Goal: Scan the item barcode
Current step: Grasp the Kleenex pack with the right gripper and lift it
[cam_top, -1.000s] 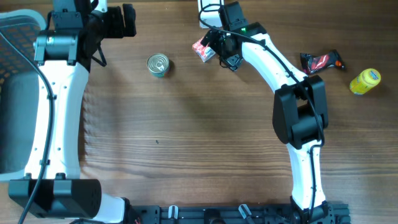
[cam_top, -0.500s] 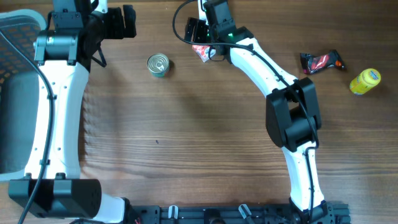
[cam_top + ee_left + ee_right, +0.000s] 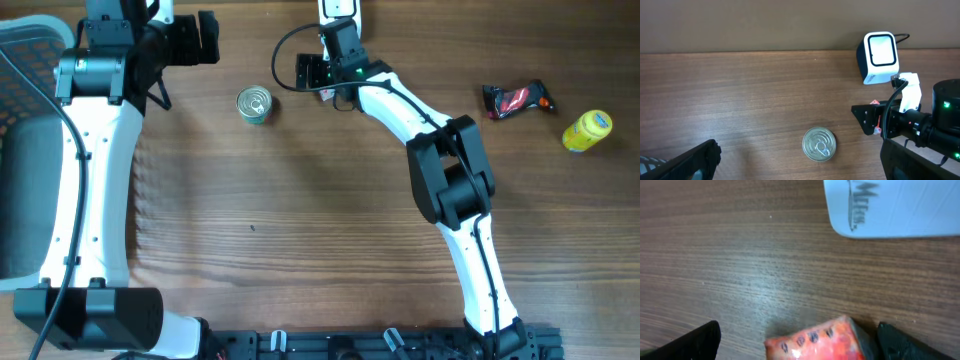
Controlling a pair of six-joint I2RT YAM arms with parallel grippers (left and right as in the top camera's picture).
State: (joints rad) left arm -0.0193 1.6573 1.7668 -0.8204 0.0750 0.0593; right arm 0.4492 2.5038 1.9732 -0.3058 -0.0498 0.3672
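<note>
The right gripper (image 3: pixel 797 332), spread wide, straddled the red packet (image 3: pixel 815 341) on the desk (image 3: pixel 740 255) beside the scanner (image 3: pixel 895 205), probably positioned to pick it up; the left gripper (image 3: pixel 208 35) hung spread too.

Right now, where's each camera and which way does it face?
Overhead: above, straight down on brown wooden table; white left arm, right arm show.
Left wrist: angled down at white box scanner, round silver tin can; left gripper's black fingers in bottom corners.
Right wrist: close above red crinkled packet; right gripper's black fingers likewise.
Shared: both wrist views catch the scanner.
</note>
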